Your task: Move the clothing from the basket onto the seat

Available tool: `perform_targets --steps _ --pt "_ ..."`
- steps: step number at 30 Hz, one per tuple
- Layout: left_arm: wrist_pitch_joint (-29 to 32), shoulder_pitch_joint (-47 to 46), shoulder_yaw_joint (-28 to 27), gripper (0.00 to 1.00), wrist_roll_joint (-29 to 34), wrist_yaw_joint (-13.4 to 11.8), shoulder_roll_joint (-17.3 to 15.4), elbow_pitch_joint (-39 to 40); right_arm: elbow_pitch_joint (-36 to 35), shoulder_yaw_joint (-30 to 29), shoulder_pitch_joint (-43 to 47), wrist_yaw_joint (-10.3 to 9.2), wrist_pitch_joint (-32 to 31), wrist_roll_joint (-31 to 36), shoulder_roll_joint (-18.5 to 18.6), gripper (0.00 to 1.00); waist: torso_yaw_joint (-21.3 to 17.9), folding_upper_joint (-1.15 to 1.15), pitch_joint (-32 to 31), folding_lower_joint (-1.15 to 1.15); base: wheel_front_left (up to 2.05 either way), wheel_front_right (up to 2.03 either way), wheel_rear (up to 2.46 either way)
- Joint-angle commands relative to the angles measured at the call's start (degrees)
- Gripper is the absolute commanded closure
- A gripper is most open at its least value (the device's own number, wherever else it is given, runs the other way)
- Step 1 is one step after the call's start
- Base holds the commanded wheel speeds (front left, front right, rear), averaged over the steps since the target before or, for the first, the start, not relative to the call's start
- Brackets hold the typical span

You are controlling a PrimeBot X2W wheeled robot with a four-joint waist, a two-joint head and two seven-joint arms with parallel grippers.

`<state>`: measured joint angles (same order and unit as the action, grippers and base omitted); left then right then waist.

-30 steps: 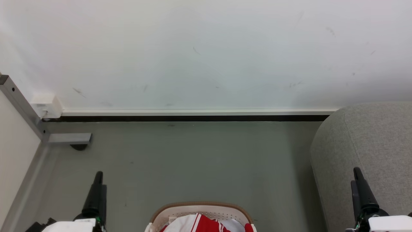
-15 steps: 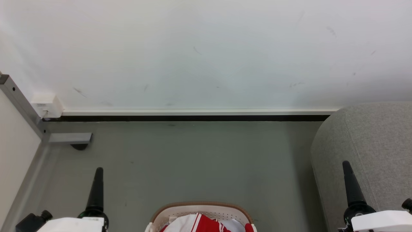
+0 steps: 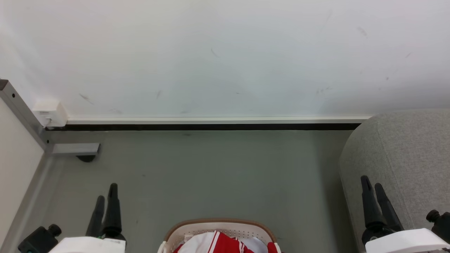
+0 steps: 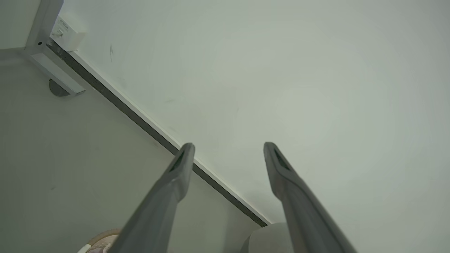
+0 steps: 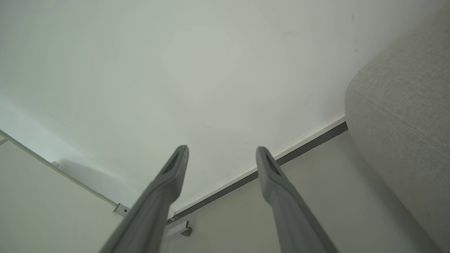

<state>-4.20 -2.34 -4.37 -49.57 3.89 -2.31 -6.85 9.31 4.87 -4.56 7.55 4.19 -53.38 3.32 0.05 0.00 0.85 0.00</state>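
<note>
An oval off-white perforated plastic basket (image 3: 218, 223) with a brown woven-look rim sits on the grey floor (image 3: 211, 168) at the near edge, between the two arms. Bright red clothing (image 3: 225, 245) with white stripes lies heaped inside it. A large light-grey fabric seat (image 3: 407, 151) with rounded corners stands on the right, close to the far white wall (image 3: 225, 52) and apart from the basket. The left gripper (image 3: 106, 192) hovers above the floor left of the basket, its long dark fingers (image 4: 175, 182) spread apart and holding nothing. The right gripper (image 3: 372, 182) hangs beside the seat's left flank, its fingers also apart and empty.
</note>
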Motion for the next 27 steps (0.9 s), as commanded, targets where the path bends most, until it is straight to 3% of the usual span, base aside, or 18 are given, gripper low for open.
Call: perform_targets --steps 1,27 --pt "-0.67 -0.23 0.16 0.00 2.57 -0.15 -0.51 1.16 -0.56 0.19 -1.34 -0.04 0.67 2.21 0.27 0.00 0.01 0.00 0.04 0.00 0.00 0.00 0.00" --pt "-4.95 0.84 0.91 0.00 20.85 -1.51 -0.63 1.73 0.23 2.53 -1.69 -0.07 4.96 18.52 -0.43 0.00 -0.33 0.00 0.28 0.00 0.00 0.00 0.00"
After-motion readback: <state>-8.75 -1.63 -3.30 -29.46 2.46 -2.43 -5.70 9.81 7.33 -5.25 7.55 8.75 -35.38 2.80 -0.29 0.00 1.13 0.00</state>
